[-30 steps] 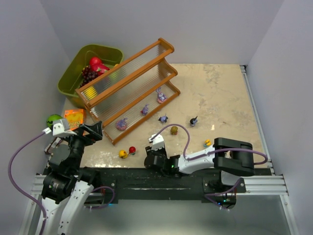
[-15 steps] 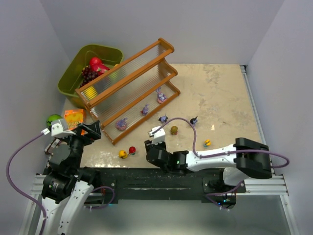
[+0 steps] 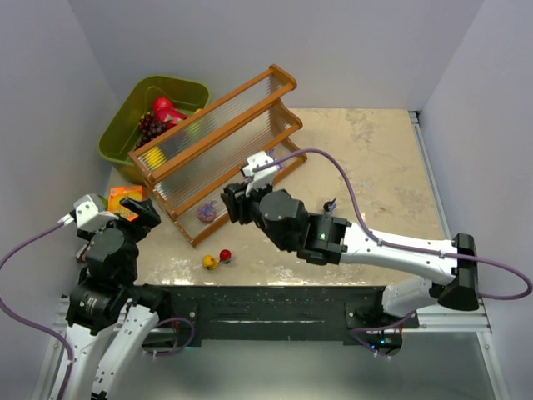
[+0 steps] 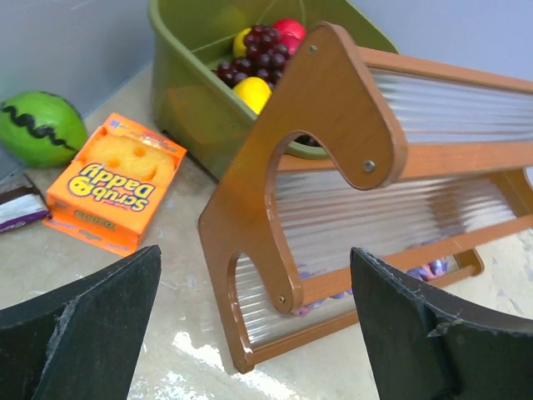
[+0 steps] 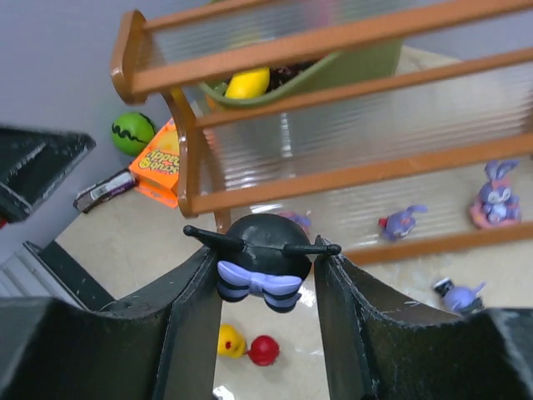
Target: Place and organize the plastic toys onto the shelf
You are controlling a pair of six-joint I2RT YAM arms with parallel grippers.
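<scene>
My right gripper [image 5: 265, 268] is shut on a dark blue-black toy [image 5: 265, 246] with a lilac bow and holds it in the air just in front of the shelf [image 5: 333, 42]. From above, this gripper [image 3: 236, 202] is at the middle of the shelf's front side. Purple toys [image 5: 402, 222] [image 5: 496, 200] sit on the lowest tier, and one shows from above [image 3: 206, 212]. A yellow toy [image 3: 209, 262] and a red toy [image 3: 225, 255] lie near the front edge. Another dark toy [image 3: 331, 204] stands on the table. My left gripper [image 4: 254, 254] is open and empty, facing the shelf's end frame [image 4: 333, 125].
An olive-green bin [image 3: 158, 92] with red fruit and grapes stands behind the shelf. An orange sponge box [image 4: 112, 187] and a green striped ball [image 4: 42, 127] lie left of the shelf. My right arm stretches across the middle of the table and hides what lies under it.
My right arm has swung from the front edge up and left to the shelf, carrying the dark toy. My left gripper has drawn back a little to the left.
</scene>
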